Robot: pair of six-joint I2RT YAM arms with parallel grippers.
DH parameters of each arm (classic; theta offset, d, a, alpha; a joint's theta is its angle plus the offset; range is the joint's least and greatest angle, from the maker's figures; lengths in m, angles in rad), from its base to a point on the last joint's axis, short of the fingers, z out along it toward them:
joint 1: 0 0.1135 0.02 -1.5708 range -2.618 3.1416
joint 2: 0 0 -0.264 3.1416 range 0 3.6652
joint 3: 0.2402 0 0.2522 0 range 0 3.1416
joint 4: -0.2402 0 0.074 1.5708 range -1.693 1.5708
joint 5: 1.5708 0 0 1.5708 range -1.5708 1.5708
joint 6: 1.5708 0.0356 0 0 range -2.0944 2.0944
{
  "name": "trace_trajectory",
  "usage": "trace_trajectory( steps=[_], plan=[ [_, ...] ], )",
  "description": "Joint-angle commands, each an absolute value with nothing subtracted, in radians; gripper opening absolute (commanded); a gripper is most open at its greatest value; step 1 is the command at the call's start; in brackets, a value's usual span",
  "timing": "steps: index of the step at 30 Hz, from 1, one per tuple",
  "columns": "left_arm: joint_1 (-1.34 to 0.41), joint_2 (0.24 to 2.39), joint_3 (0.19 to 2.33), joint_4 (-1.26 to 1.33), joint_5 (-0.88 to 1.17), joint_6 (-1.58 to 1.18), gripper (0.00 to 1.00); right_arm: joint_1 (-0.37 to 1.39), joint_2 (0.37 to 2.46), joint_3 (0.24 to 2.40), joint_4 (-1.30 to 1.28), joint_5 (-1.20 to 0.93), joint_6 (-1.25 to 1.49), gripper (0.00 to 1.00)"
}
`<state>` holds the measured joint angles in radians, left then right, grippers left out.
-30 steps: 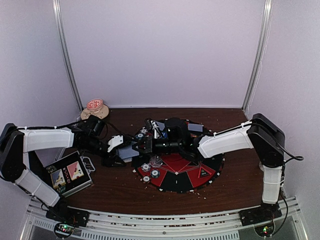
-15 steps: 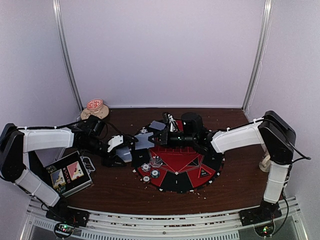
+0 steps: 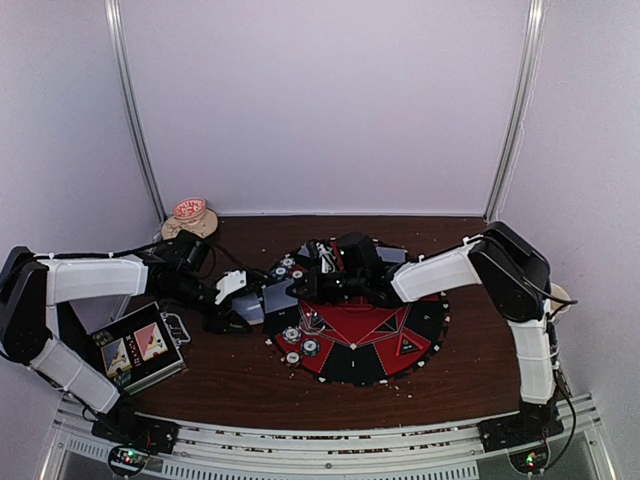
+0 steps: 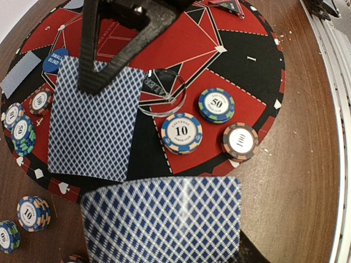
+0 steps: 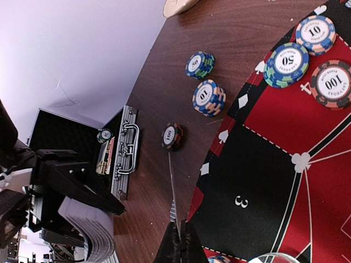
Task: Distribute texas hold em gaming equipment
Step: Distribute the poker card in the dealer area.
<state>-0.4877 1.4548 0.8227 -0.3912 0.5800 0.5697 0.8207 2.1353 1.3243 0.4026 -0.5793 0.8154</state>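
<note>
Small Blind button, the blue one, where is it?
In the left wrist view the button sits upper left on the round mat, peeking out beside the face-down card's top corner, just above a striped chip.

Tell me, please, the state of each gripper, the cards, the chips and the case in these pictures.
left gripper, shut on the deck.
right gripper, shut on a single card.
deck, held, backs up.
single card, held, back showing.
chips, lying flat on the mat.
case, appears open.
</note>
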Motion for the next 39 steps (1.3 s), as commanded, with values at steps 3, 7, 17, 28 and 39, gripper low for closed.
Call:
trace_trajectory(
  steps=[3,7,17,28,39],
  plan=[
    [-0.485,1.447,0.819,-0.372,0.591,0.580,0.45,0.826,2.204,1.385,0.377,-0.604,0.806,0.00],
    [-0.485,1.447,0.821,-0.371,0.592,0.580,0.45,0.830,2.237,1.410,0.364,-0.606,0.803,0.00],
    [-0.485,1.453,0.821,-0.371,0.592,0.580,0.45,0.838,2.266,1.430,0.338,-0.604,0.795,0.00],
    [-0.485,1.454,0.822,-0.371,0.595,0.580,0.45,0.845,2.285,1.456,0.286,-0.576,0.775,0.00],
    [-0.486,1.454,0.822,-0.372,0.594,0.580,0.45,0.848,2.242,1.469,0.173,-0.474,0.710,0.26]
  ],
)
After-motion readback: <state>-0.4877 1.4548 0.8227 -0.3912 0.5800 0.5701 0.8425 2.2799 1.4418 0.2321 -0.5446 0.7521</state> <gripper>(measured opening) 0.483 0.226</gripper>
